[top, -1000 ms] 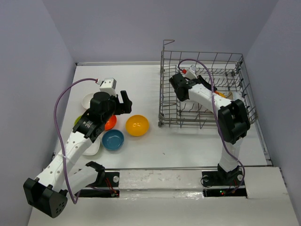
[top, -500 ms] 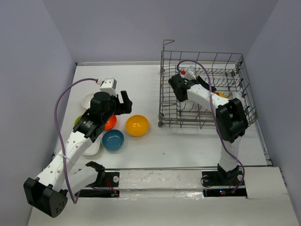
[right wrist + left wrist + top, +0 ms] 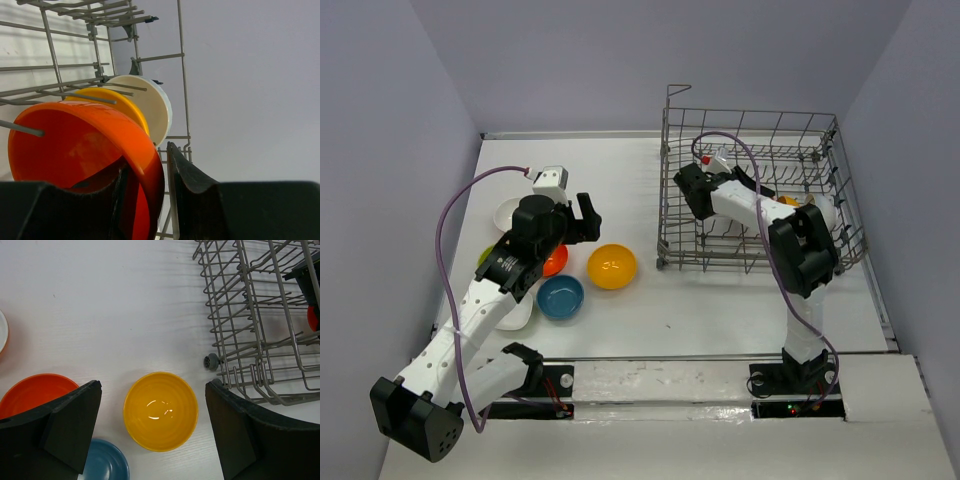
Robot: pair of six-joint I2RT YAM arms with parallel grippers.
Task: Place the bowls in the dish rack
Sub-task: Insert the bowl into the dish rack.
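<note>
Nearest the arm bases, a broad band of bare table [image 3: 700, 310] ran across the front, open from the blue bowl [image 3: 561, 296] on the left to the right-hand edge. The yellow bowl [image 3: 160, 410] sat just beside the blue one, and the orange bowl [image 3: 35, 392] lay just behind it. A green bowl [image 3: 484, 256] and a white bowl [image 3: 508, 212] crowded toward the left wall, partly under the left arm. The left gripper [image 3: 154, 390] hung above the table with its jaws spread wide and holding nothing; in the wrist view the yellow bowl showed between its fingers.

Open tabletop separated the yellow bowl from the dish rack [image 3: 740, 262], whose near left corner carried a small grey wheel [image 3: 211, 361]. The rack's right side stood close to the table's right edge.

Inside the rack, the right gripper [image 3: 147, 165] had its jaws drawn narrow astride the rim of the racked red-orange bowl [image 3: 70, 145], one finger inside and one outside. Whether they pinched it could not be told. Behind it the racked yellow bowl [image 3: 117, 102] and the racked white bowl [image 3: 152, 107] stood on edge among the tines.
</note>
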